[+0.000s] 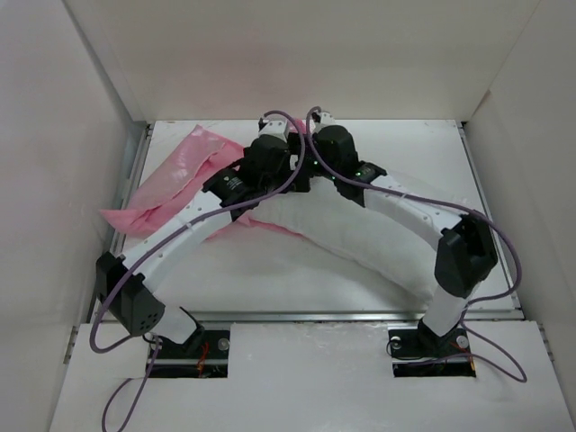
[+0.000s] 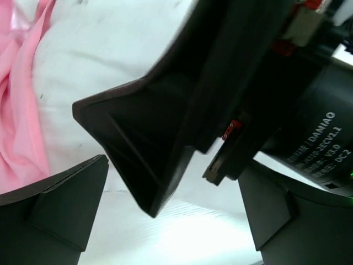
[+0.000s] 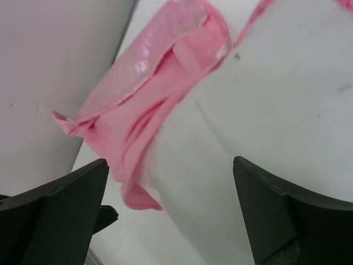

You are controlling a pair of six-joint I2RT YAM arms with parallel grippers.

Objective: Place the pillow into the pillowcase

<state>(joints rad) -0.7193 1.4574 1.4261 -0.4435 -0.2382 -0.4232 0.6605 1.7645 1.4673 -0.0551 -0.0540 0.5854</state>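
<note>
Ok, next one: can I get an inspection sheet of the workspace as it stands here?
Surface: white table, flat.
Job's things: white pillow lies diagonally, mostly uncovered. The pink pillowcase is crumpled at far left, touching the pillow's left end.
Clutter: nothing seen.
Grippers: left gripper and right gripper are both open, holding nothing, close together at the pillow's far end.
Cables: purple cables loop along both arms.
Surroundings: white walls on three sides.

Plain white walls enclose a white table on three sides under soft, even light.
</note>
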